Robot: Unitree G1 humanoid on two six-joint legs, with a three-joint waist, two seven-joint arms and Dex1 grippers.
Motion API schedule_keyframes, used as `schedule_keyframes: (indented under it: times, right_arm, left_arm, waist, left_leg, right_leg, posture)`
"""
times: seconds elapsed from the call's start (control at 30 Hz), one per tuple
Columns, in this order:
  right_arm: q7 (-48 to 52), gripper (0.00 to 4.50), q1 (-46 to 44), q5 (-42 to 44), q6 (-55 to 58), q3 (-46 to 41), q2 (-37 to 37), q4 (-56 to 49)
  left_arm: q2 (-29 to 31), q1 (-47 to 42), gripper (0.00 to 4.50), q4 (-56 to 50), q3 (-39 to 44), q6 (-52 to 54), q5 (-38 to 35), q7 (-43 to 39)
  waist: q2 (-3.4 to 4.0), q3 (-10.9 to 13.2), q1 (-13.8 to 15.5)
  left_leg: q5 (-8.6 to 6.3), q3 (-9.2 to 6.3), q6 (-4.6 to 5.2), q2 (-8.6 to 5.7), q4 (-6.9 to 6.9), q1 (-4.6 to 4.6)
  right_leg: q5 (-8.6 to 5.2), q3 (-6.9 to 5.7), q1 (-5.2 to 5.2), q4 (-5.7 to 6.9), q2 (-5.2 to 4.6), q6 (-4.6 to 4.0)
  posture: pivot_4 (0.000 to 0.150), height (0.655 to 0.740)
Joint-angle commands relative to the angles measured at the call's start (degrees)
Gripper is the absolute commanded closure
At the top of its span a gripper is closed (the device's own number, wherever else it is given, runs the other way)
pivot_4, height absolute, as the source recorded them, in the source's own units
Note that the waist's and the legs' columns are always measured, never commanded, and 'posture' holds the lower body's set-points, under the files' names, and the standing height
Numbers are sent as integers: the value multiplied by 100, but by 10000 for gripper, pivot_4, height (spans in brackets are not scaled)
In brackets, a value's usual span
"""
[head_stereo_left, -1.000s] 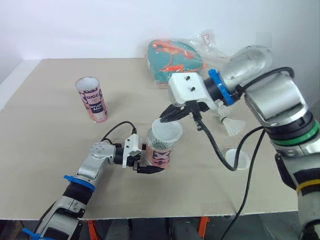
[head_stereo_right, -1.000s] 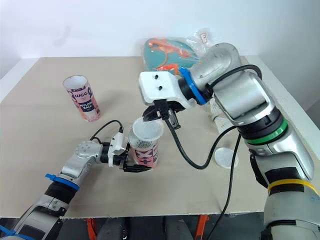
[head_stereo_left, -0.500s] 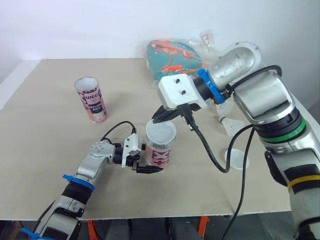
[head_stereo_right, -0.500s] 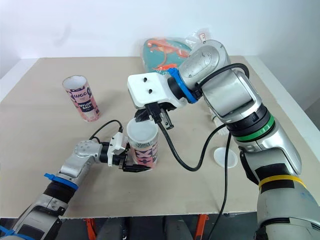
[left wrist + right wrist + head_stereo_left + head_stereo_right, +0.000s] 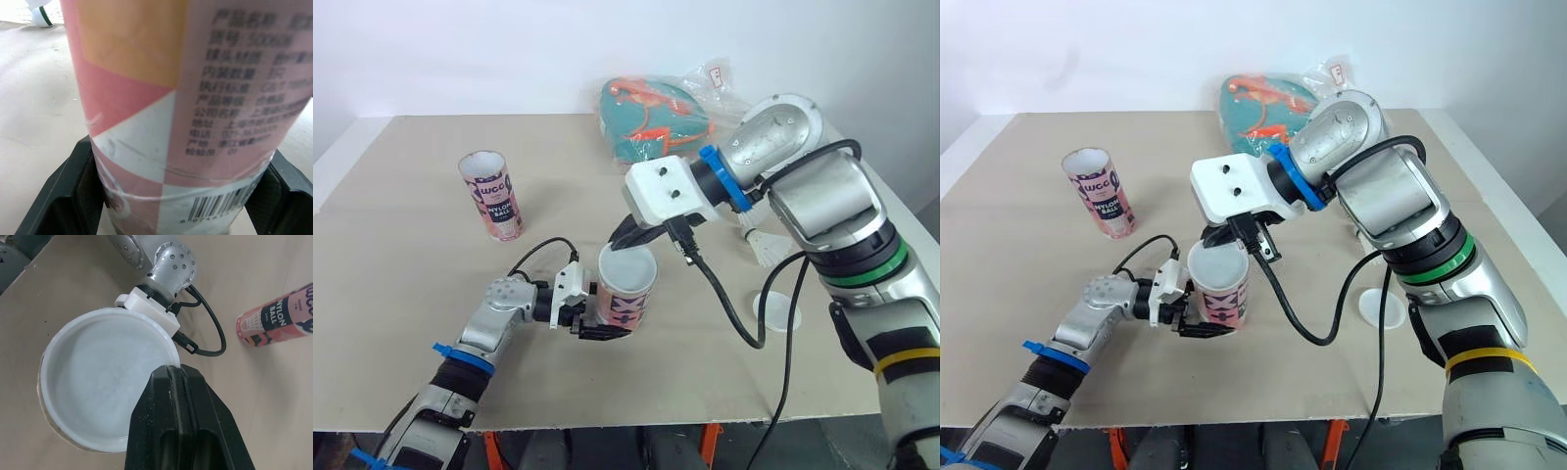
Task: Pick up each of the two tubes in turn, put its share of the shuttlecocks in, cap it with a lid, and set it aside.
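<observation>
You are looking down along your right gripper. Its two black jaws are pressed close together, and they pinch the rim of the white lid. The lid is round like a shallow dish and sits on top of the tube (just a thin edge of the tube peeks out under it). Right past the lid is the left arm, silver with little holes, with a white block and a black cable. The pink second tube is well apart on the tan desk.
</observation>
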Motion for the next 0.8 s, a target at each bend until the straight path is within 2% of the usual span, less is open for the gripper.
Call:
schedule_keyframes:
  times: [0.03, 0.23, 0.6, 0.7, 0.73, 0.77, 0.8]
  right_arm:
    - [65, 44891, 34, -35, -126, -187, -138, -265]
    - [50, 44891, 255, -72, -168, -144, -230, -602]
    - [124, 44891, 559, -623, -847, 344, -92, -422]
    - [24, 36035, 632, -780, -981, 420, 77, -270]
    - [41, 31906, 641, -807, -986, 419, 97, -233]
    - [26, 25636, 636, -845, -982, 405, 125, -181]
    - [-70, 22489, 606, -840, -867, 336, 217, -65]
  left_arm:
    - [212, 211, 10603, 75, 5, 179, 148, 46]
    - [213, 260, 10603, -9, -1, 243, 132, 113]
    - [195, 261, 10603, -26, 7, 257, 123, 159]
    - [161, 250, 10603, -27, -10, 257, 134, 181]
    - [153, 244, 10603, -24, -15, 256, 137, 186]
    - [145, 238, 10603, -21, -18, 255, 137, 193]
    - [138, 234, 10603, -17, -19, 252, 135, 199]
  waist:
    - [0, 0, 2]
    - [0, 0, 5]
    - [-1, -6, 5]
    - [0, -14, 2]
    - [3, -16, 2]
    - [6, -19, 4]
    - [6, -26, 4]
  left_leg:
    - [0, 0, 0, 0, 0, 0]
    - [0, -1, 0, 0, 1, 0]
    - [0, -2, 0, 0, 1, 11]
    - [0, 2, 0, 0, -2, 29]
    - [0, 2, 0, 0, -4, 35]
    - [0, 2, 0, 0, -4, 36]
    - [0, 2, 0, 0, -4, 37]
  right_leg:
    - [0, -1, 0, 0, 0, 0]
    - [-1, -2, 2, 0, -1, 0]
    - [-4, -3, 13, 0, -1, 2]
    - [-6, -1, 26, 0, -1, 1]
    - [-6, -1, 31, 0, -1, -1]
    - [-5, -2, 31, 0, -1, -2]
    - [-4, -2, 32, 0, -1, -3]
  posture:
    - [1500, 7387]
    - [1500, 7387]
    - [1500, 7387]
    - [1500, 7387]
    - [1500, 7387]
    - [1500, 7387]
    - [1500, 7387]
